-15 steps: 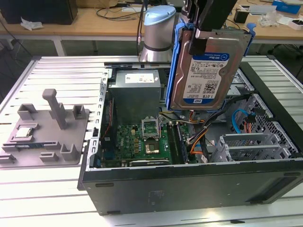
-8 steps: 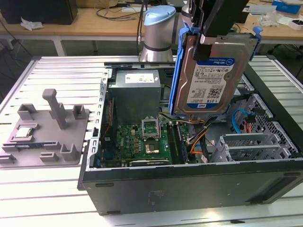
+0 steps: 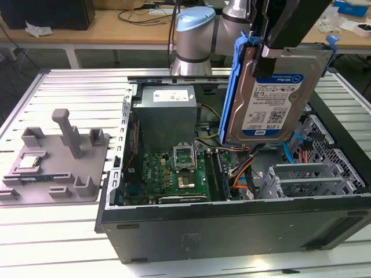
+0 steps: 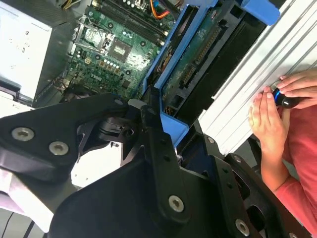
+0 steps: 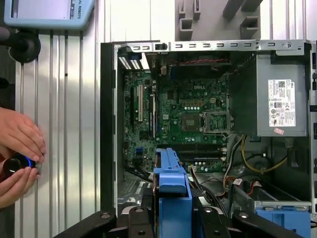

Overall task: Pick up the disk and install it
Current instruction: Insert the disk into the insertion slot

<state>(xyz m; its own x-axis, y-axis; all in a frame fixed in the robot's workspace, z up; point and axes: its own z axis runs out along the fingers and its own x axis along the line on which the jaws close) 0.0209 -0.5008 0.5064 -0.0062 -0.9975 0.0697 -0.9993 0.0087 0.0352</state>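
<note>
The disk (image 3: 272,95), upright above the open computer case (image 3: 232,231), its top pinched in the down-pointing gripper (image 3: 283,51)

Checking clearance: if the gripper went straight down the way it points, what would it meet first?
Likely the loose cables beside the motherboard, hit first by the disk that the gripper holds; depth is unclear.

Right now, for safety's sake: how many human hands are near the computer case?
2. One hand and the other hand both cup a small black knob on the slatted table beside the case. More may be out of view.
</note>
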